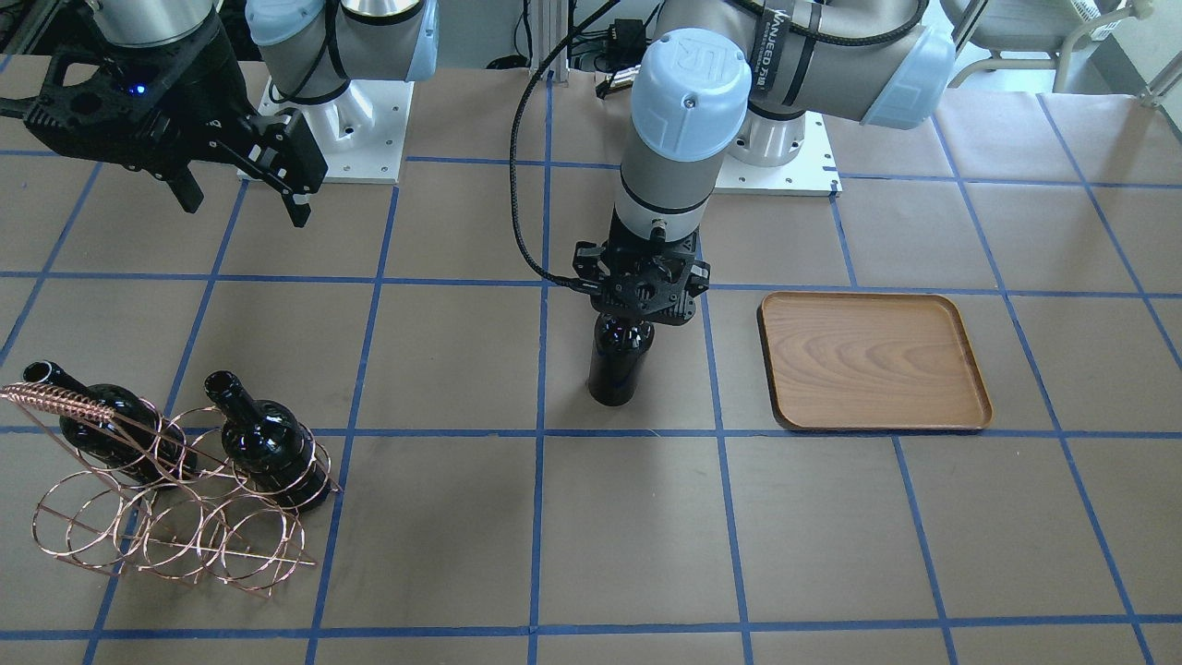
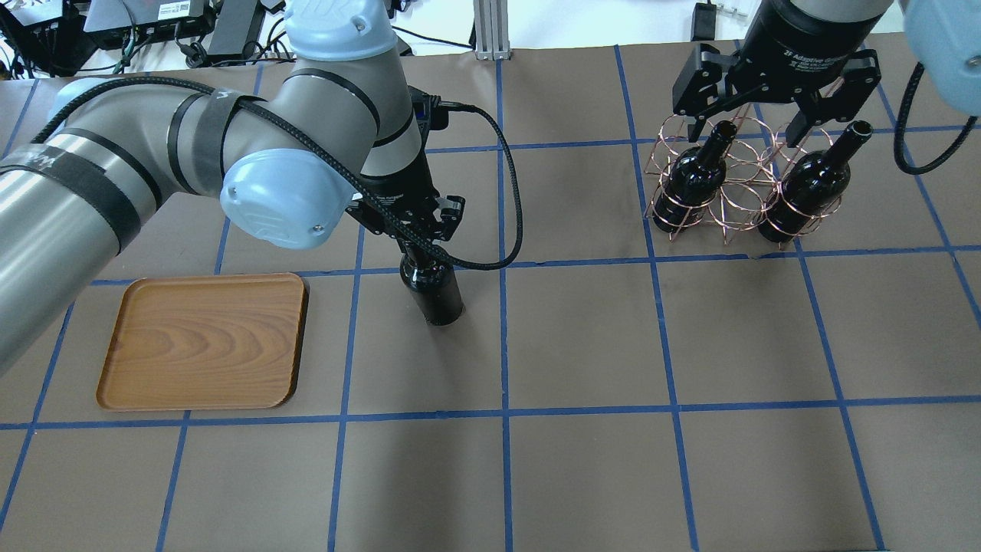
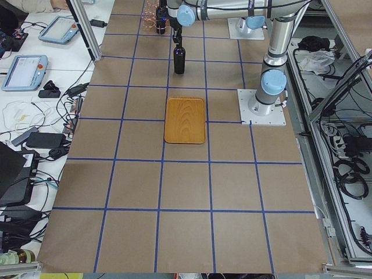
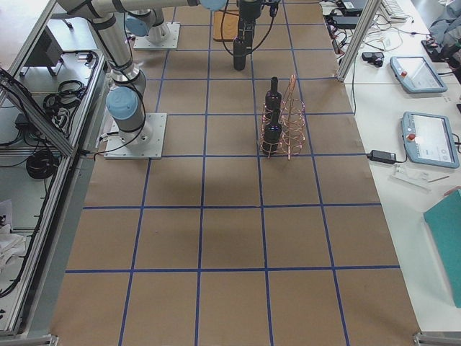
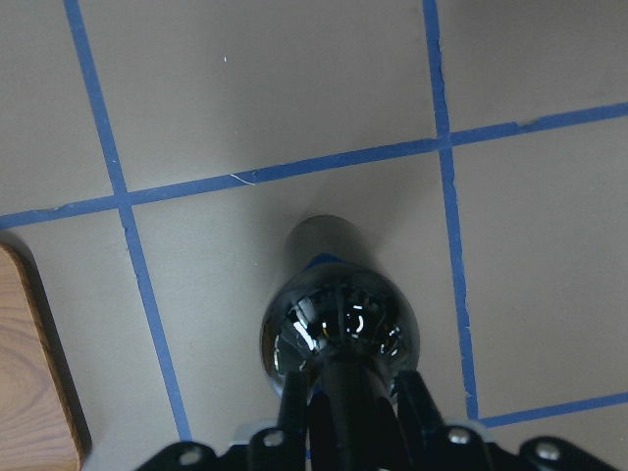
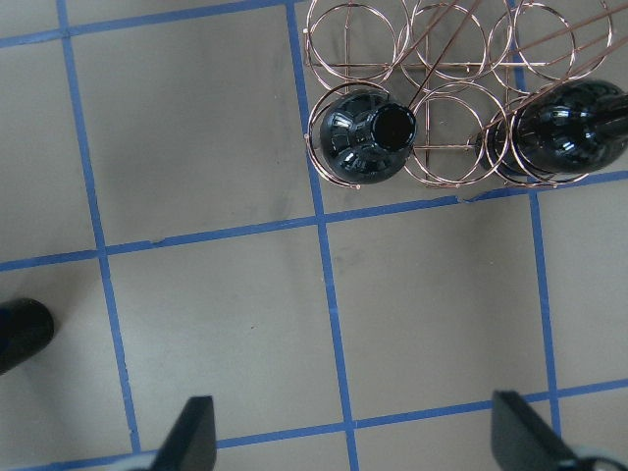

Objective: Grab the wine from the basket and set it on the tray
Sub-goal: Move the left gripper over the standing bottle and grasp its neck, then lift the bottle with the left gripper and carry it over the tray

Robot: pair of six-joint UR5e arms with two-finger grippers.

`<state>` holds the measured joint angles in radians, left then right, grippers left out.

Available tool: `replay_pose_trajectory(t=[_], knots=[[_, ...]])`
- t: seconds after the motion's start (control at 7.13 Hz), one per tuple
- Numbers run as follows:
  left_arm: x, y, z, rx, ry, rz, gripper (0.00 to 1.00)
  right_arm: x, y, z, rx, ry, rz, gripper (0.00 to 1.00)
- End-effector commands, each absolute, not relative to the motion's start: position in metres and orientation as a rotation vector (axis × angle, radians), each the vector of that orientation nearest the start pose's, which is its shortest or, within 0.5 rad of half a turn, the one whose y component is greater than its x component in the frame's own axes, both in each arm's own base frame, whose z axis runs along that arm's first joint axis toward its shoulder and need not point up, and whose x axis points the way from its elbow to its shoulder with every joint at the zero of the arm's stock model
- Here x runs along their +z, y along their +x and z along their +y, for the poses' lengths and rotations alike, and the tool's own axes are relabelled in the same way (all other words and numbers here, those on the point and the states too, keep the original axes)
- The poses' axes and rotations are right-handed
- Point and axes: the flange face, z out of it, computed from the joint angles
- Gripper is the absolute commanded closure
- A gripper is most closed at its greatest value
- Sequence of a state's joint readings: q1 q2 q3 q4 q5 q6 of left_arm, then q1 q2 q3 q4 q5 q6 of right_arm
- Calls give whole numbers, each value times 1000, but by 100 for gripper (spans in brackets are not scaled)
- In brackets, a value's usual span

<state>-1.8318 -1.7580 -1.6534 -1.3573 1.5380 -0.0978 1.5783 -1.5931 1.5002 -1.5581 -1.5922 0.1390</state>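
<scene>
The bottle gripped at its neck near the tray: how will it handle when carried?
Probably slippery: the bottle is glossy glass, and the left tool pinches only its slim neck. Likely bottom-heavy, so it may swing. Tall and narrow, it could tip when set on the tray.

The desk (image 2: 582,345) wears flat brown paper ruled into large squares by blue tape. The wine bottle (image 2: 437,295) is glossy black, unlabelled, its shoulder showing small white glints in the left wrist view. At about eight o'clock from it in the overhead view, the tray (image 2: 203,341) is orange-brown wood with darker looping grain and a dark rim. At about two o'clock, the basket (image 2: 739,192) is shiny copper wire, and the two other bottles (image 2: 693,180) in it are the same gloss black. The left arm (image 2: 153,161) and right arm (image 2: 943,54) are silver-grey with pale blue joint caps; the left gripper (image 2: 418,244) and right gripper (image 2: 747,134) are matt black.
</scene>
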Motion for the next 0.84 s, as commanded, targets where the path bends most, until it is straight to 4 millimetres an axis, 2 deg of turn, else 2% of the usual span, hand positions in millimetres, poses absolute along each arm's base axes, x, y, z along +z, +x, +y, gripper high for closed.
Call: replay_pose_trajectory(t=[0.0, 0.14, 0.28, 0.56, 0.7], knots=[[386, -270, -498, 55, 254, 3151, 100, 532, 135, -488, -125, 206, 3145, 0], [404, -256, -502, 30, 262, 3133, 100, 532, 135, -488, -125, 209, 3143, 0], [431, -223, -512, 35, 233, 3081, 100, 532, 135, -487, -123, 209, 3143, 0], [458, -121, -530, 54, 224, 3084, 100, 532, 135, -487, -123, 207, 3147, 0], [462, -75, -528, 74, 272, 3055, 100, 531, 135, -488, -120, 206, 3144, 0]])
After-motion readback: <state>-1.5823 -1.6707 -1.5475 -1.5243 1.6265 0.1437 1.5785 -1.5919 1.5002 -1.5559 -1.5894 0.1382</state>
